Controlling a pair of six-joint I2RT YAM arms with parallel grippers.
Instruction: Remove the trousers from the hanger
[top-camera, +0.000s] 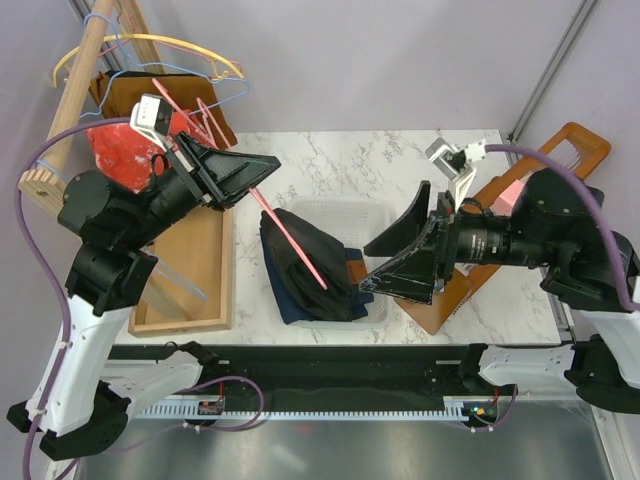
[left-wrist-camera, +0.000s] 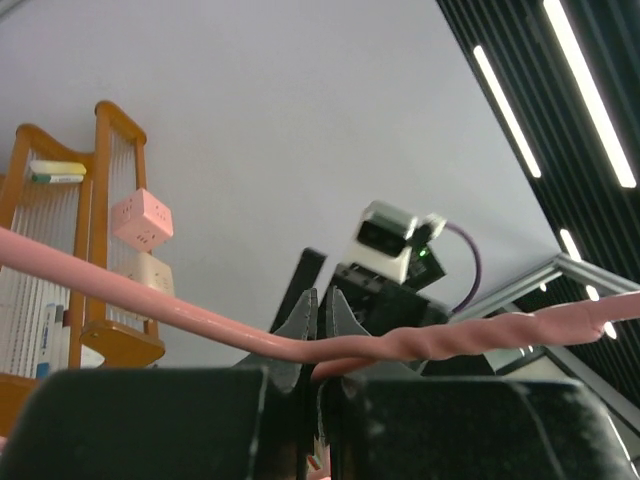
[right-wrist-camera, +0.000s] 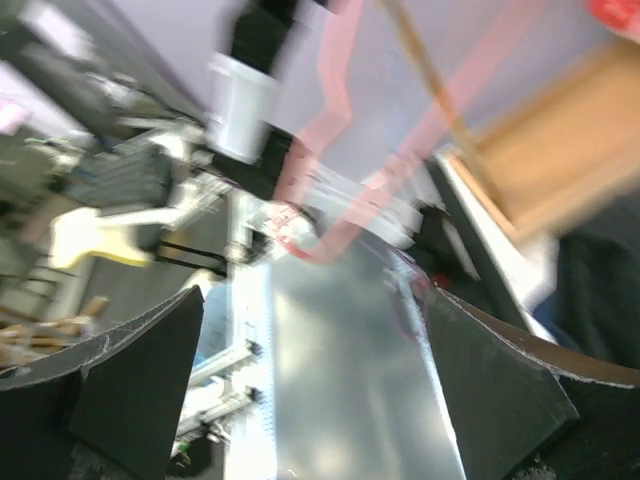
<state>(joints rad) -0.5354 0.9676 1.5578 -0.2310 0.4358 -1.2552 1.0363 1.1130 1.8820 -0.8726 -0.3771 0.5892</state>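
Left gripper (top-camera: 262, 170) is clenched on the pink hanger (top-camera: 296, 251), whose bar is held high above the dark folded trousers (top-camera: 285, 285) at the centre of the overhead frame. Right gripper (top-camera: 365, 267) stands wide apart high above the table, grasping nothing. I think a pull on the hanger may therefore leave the unheld cloth in the clear tray (top-camera: 340, 205).

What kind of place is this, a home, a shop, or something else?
Probably a robotics lab or test cell: a left arm and right arm mounted at a marble-topped table, a cable tray along its near edge, and strip lights on a dark slatted ceiling.
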